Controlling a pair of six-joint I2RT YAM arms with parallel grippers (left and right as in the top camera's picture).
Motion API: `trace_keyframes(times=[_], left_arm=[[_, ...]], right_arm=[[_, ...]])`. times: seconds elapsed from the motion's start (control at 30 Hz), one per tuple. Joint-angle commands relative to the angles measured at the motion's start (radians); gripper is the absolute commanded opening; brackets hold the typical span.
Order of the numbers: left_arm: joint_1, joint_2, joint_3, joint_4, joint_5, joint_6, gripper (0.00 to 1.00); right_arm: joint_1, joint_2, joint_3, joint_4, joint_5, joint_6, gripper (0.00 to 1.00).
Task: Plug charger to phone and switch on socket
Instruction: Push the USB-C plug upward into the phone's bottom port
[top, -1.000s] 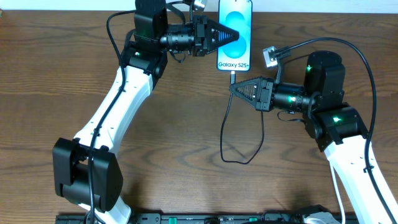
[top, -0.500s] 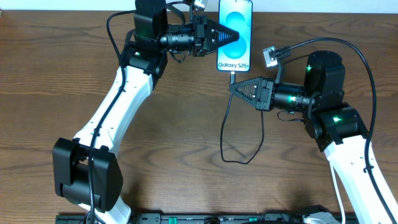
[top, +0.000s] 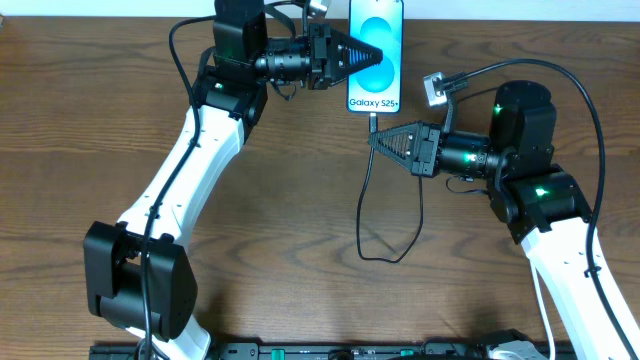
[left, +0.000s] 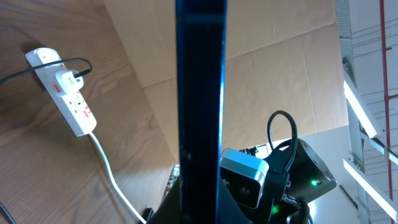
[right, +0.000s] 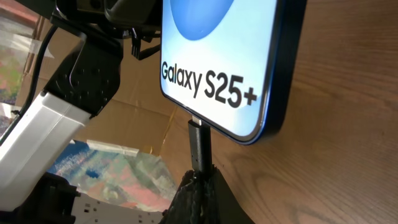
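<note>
The wooden counter (top: 300, 220) fills the overhead view, brown and grained, with both arms reaching in from the near edge toward the far middle.

The left arm (top: 200, 150) runs white from its black base at the near left up to the far edge, and its wrist turns to point right. The right arm (top: 560, 240) rises from the near right and points its wrist left.

The phone (top: 375, 57) is held in the air over the far middle of the counter, blue screen facing the overhead camera, its white band reading "Galaxy S25+" at the near end. The left hand (top: 378, 55) is closed on the phone's left edge; in the left wrist view the phone shows edge-on as a dark upright bar between the fingers.

The socket (left: 62, 90), a white power strip with red switch marks, shows only in the left wrist view, lying on the counter at upper left with a plug seated in it and its thick white cord trailing away.

The charger (top: 362, 215) loops as a thin black cable across the middle of the counter. Its connector tip (right: 200, 146) meets the port in the phone's near end, and the right hand (top: 377, 140) is clamped shut on it just below the phone.
</note>
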Motion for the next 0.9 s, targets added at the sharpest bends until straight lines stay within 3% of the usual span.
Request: trace_keyframes(times=[0.0,0.87], left_arm=[[-0.002,-0.004,0.015,0.009,0.047,0.020,0.07],[-0.006,-0.004,0.015,0.009,0.067,-0.006,0.07]], right_arm=[[0.001,-0.006,0.001,0.018,0.027,0.011,0.01],[0.002,-0.002,0.001,0.055,0.103,0.033,0.01]])
